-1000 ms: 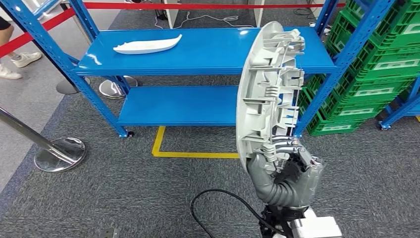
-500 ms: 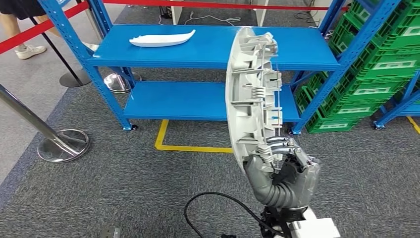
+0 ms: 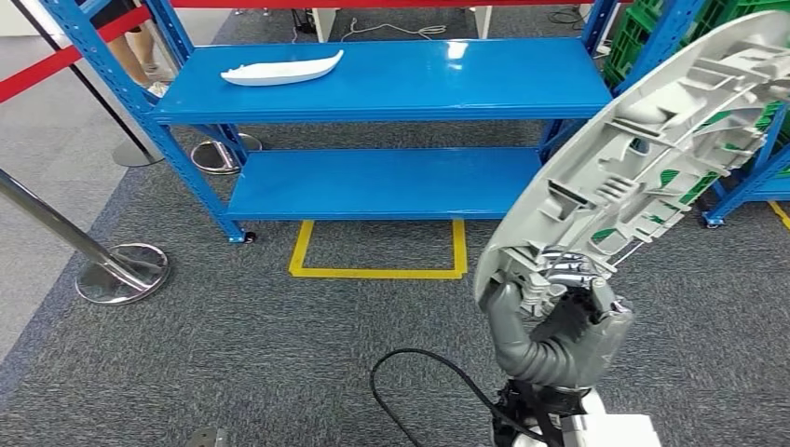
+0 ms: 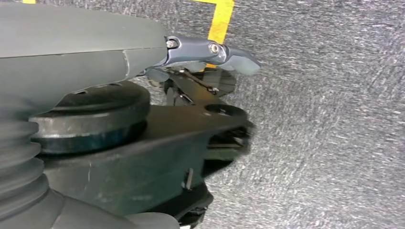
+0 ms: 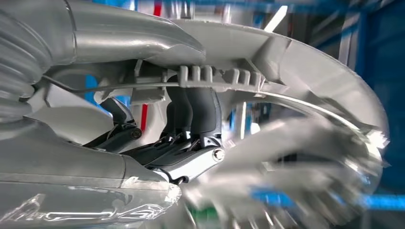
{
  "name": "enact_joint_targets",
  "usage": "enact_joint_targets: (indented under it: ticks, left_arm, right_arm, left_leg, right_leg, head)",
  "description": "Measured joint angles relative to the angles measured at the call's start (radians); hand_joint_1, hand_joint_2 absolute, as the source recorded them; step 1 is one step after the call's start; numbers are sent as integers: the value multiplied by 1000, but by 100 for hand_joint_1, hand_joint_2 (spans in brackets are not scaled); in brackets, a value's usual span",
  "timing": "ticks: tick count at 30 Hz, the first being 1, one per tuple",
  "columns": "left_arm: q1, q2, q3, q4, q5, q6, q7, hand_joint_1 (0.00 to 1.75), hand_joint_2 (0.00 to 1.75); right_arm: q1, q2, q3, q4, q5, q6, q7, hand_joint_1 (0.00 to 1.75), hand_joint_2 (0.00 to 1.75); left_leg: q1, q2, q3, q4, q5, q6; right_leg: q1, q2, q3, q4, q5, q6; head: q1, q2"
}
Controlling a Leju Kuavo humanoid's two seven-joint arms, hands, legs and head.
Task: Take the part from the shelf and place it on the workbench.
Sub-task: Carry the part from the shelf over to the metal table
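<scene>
The part (image 3: 643,158), a long grey plastic panel with ribbed inner framing facing the camera, is held in the air at the right of the head view, tilted so that its upper end leans to the right, across the green crates (image 3: 652,37) and the right post of the shelf (image 3: 391,79). The right hand (image 3: 559,321) grips its lower end; in the right wrist view the dark fingers (image 5: 193,107) are clamped over a ribbed edge of the panel, with the thumb on the opposite side. The panel touches neither the shelf nor the floor. The left hand (image 4: 143,62) is open; it sits above grey carpet (image 4: 334,119), and one light-tipped finger reaches out beside a strip of yellow tape. On the blue shelf's upper board lies a second, white curved piece (image 3: 279,70), towards the left end. A yellow tape rectangle (image 3: 377,256) marks the carpet in front of the shelf. A chrome barrier post base (image 3: 121,275) stands at the left, and a black cable (image 3: 419,386) loops on the carpet near the right arm. A person's leg (image 3: 140,47) shows beyond the shelf's left post.
</scene>
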Motion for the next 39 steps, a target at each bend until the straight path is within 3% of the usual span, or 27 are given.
enact_joint_targets:
  ticks: [1,2,4,6,8,10,12,14,15,16,17,19,21,24,26,27,29,30,31,33,35,37,39]
  left_arm:
    - [0,1,0,0,-1,-1,0,0,175]
    - [0,1,0,0,-2,-2,0,0,175]
    - [0,2,1,0,-3,-2,0,0,175]
    - [-2,3,1,0,-3,-2,0,0,175]
    - [0,3,1,0,-4,-2,0,0,175]
    - [2,4,1,0,-4,-3,0,0,175]
    - [1,4,1,0,-4,-3,0,0,175]
    - [2,5,2,0,-4,-3,0,0,175]
    - [3,5,2,0,-4,-3,0,0,175]
    - [3,5,2,0,-4,-3,0,0,175]
    - [3,5,3,0,-4,-4,0,0,175]
    - [2,5,6,0,-5,-5,0,0,175]
    - [2,5,11,0,-7,-6,0,0,175]
    - [1,5,14,0,-13,-6,0,0,175]
    - [1,5,15,0,-17,-6,0,0,175]
    - [0,5,15,0,-17,-6,0,0,175]
    - [1,5,18,0,-17,-5,0,0,175]
    - [1,5,19,0,-17,-5,0,0,175]
    - [2,5,20,0,-16,-5,0,0,175]
    - [2,5,21,0,-15,-5,-1,0,175]
    - [0,4,23,0,-15,-5,-2,0,175]
    - [-2,1,26,0,-16,-5,-4,0,175]
    - [-1,-1,31,0,-16,-5,-6,0,175]
  right_arm:
    - [0,0,0,0,-7,15,-2,175,175]
    - [0,0,0,0,-10,24,-2,175,175]
    - [0,0,0,0,-8,30,-1,175,175]
    - [0,0,0,0,-5,33,1,175,175]
    - [1,0,-1,0,-4,37,2,175,175]
    - [1,-1,-1,0,-3,41,4,175,175]
    - [2,-3,0,0,-3,43,6,175,175]
    - [3,-4,-1,0,-2,40,6,175,175]
    - [4,-4,-2,0,-2,38,6,175,175]
    - [5,-4,-3,0,-3,37,6,175,175]
    - [5,-4,-4,0,-4,36,7,175,175]
    - [6,-3,-6,0,-5,37,7,175,175]
    - [7,-3,-9,0,-6,38,6,175,175]
    - [10,-2,-10,-1,-19,49,0,175,175]
    - [11,-2,-10,-3,-25,59,-6,175,175]
    - [11,-1,-11,-4,-25,59,-8,175,175]
    - [13,2,-16,-5,-23,48,1,175,175]
    - [14,4,-20,-4,-23,39,11,175,175]
    - [15,7,-25,-2,-22,31,23,175,175]
    - [17,12,-35,2,-20,22,39,175,175]
    - [18,17,-41,6,-6,14,58,175,175]
    - [15,18,-43,12,14,6,89,175,175]
    - [14,19,-45,21,14,4,123,175,175]
  left_leg:
    - [0,0,8,-10,16,1]
    - [0,0,33,-56,47,2]
    - [0,0,109,-198,110,7]
    - [-2,-2,147,-282,130,15]
    - [-3,-3,143,-290,131,28]
    - [-1,-3,140,-292,136,40]
    - [1,-2,139,-293,140,49]
    - [1,-2,138,-293,141,53]
    - [0,-2,138,-293,141,53]
    - [0,-3,138,-293,141,53]
    - [0,-3,139,-293,141,52]
    - [-1,-4,142,-292,139,48]
    - [-4,-4,139,-289,139,40]
    - [-3,-4,134,-287,139,26]
    - [-2,-3,116,-249,109,14]
    - [-1,-3,95,-204,81,9]
    - [0,-3,28,-61,15,3]
    - [0,-3,2,-7,-2,1]
    - [0,-3,-10,18,-1,1]
    - [1,-2,27,-56,56,2]
    - [4,-2,98,-198,117,3]
    - [4,-5,131,-272,133,11]
    - [3,-6,127,-276,132,26]
  right_leg:
    - [0,1,-1,0,2,1]
    - [0,2,-2,0,3,3]
    - [2,3,-3,3,5,9]
    - [6,4,-11,7,8,18]
    - [5,4,-17,7,13,28]
    - [4,3,-28,24,-2,39]
    - [3,2,-66,115,-59,48]
    - [2,1,-122,249,-120,53]
    - [2,1,-139,289,-130,54]
    - [2,1,-137,289,-120,53]
    - [2,1,-115,248,-93,52]
    - [2,1,-41,107,-31,47]
    - [4,3,2,22,-8,40]
    - [5,6,0,12,-7,24]
    - [1,4,-1,9,-4,13]
    - [0,3,-2,9,-4,9]
    - [-1,1,-4,9,-3,5]
    - [-1,0,-5,9,-2,5]
    - [-1,0,-6,9,-2,4]
    - [-2,1,-6,9,-1,6]
    - [-1,3,-8,13,0,13]
    - [3,5,-15,16,2,24]
    - [3,5,-19,16,5,33]
  head:
    - [0,0]
    - [0,0]
    - [-1,0]
    - [-1,0]
    - [0,0]
    - [2,0]
    - [7,0]
    - [9,0]
    - [10,0]
    - [10,0]
    - [10,0]
    - [10,0]
    - [9,0]
    - [8,0]
    - [4,0]
    - [2,0]
    - [0,0]
    - [0,0]
    - [0,0]
    - [0,0]
    - [-2,0]
    - [-4,0]
    - [-4,0]
